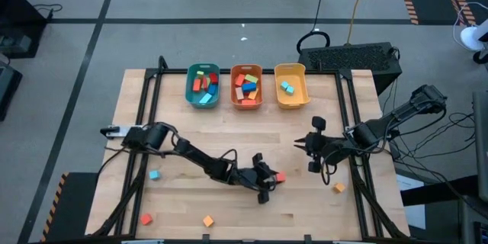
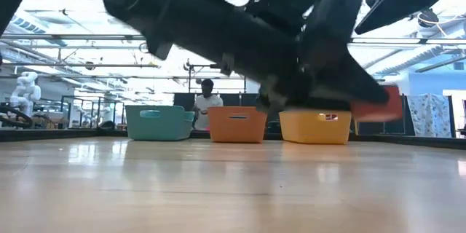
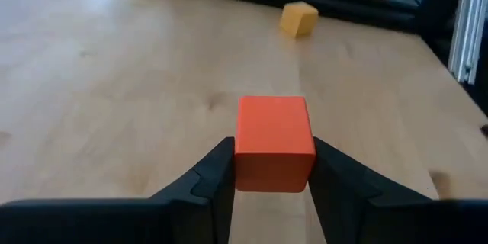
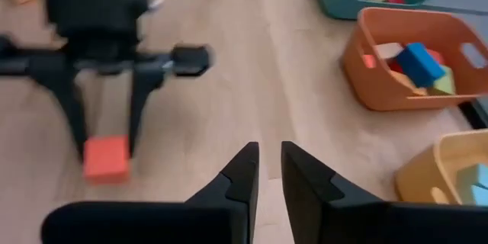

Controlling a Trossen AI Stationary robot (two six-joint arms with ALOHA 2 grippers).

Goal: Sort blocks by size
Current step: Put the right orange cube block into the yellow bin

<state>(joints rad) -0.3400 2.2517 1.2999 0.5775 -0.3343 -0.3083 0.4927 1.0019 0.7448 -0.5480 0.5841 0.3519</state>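
Observation:
An orange-red cube block [image 3: 274,141] hangs just above the table's near middle, with my left gripper [image 1: 273,177] shut on it. The low view shows the cube [image 2: 378,105] off the wood. My right gripper [image 1: 303,145] hovers over the table's right half, farther from the near edge. Its fingers [image 4: 293,169] are almost together, with nothing between them. Loose blocks lie on the table: a blue one [image 1: 154,174], a red one [image 1: 146,219] and two orange ones [image 1: 207,220] [image 1: 338,188]. My left gripper pinches the cube's two opposite side faces [image 3: 238,152] between its two fingers. The fingers come from the table's left side and slant a little downward. The cube sits square between them, top face up, lifted clear of the table.
Three bins stand in a row at the far edge: teal [image 1: 203,86], orange [image 1: 246,86] and yellow [image 1: 291,86], each holding blocks. Bare wood lies between the bins and both grippers. A person [image 2: 207,98] sits in the room beyond the table.

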